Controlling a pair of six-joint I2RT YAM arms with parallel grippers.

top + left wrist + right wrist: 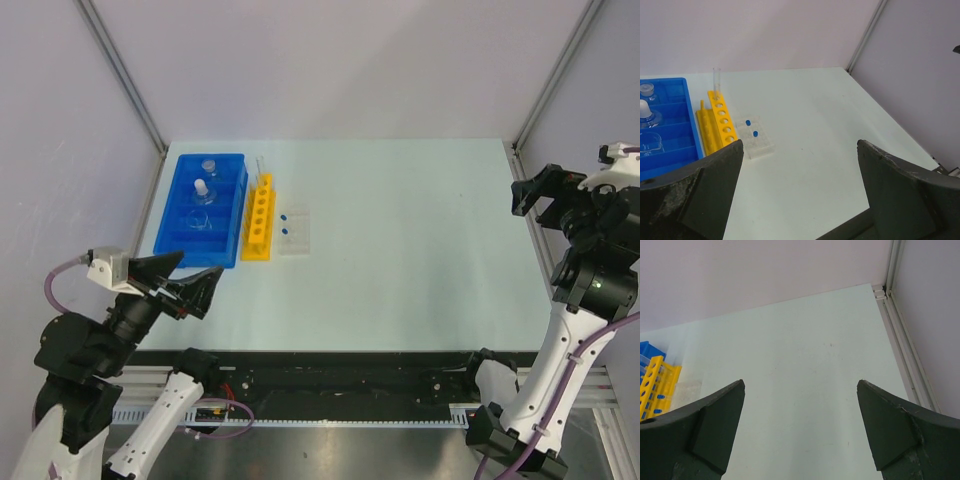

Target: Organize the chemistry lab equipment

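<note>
Two tiny blue dots (285, 232) lie on the clear flat slide (300, 238), which sits just right of the yellow tube rack (260, 218). Just left of the rack is the blue compartmented tray (215, 252), holding three small glass flasks (201, 190). One thin clear tube (716, 80) stands upright in the rack's farthest hole; the other holes look empty. The rack's long axis runs near to far, away from the robot. The left gripper (195, 272) hovers short of the rack's near end and a little to its left, fingers spread wide with nothing between them. The right gripper (530, 195) hangs well to the rack's right, likewise spread and empty. The left arm is plainly the nearer, and I judge its next reach goes forward and slightly right.
</note>
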